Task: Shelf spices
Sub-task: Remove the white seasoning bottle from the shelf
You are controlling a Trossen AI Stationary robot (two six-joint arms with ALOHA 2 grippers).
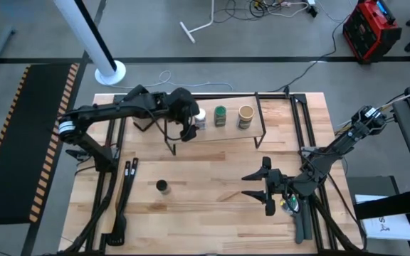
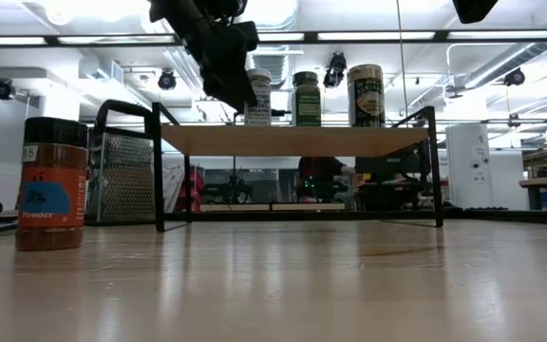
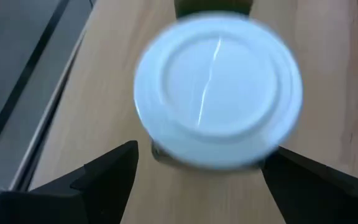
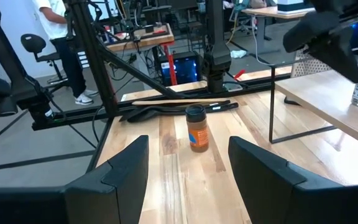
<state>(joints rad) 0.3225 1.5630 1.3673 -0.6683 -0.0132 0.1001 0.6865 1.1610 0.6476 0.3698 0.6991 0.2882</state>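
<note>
Three spice jars stand upright on the shelf's wooden top board [image 2: 292,140]: a white-lidded jar [image 1: 200,117], a green-lidded jar [image 1: 220,116] and a wider tan jar [image 1: 245,116]. My left gripper [image 1: 188,126] is over the shelf's left part, open. Its fingers stand on either side of the white-lidded jar [image 3: 219,93] without visibly touching it. The dark-lidded jar [image 1: 162,186] with orange contents stands on the table, near the middle of the left half. My right gripper [image 1: 265,186] waits open over the table's right half, pointing at that jar [image 4: 196,127].
A metal grater [image 2: 122,180] stands on the table by the shelf's left legs. Long black utensils [image 1: 127,185] lie on the table's left part. The shelf's black frame [image 1: 262,135] stands along the far side. Bare wood lies between the dark-lidded jar and my right gripper.
</note>
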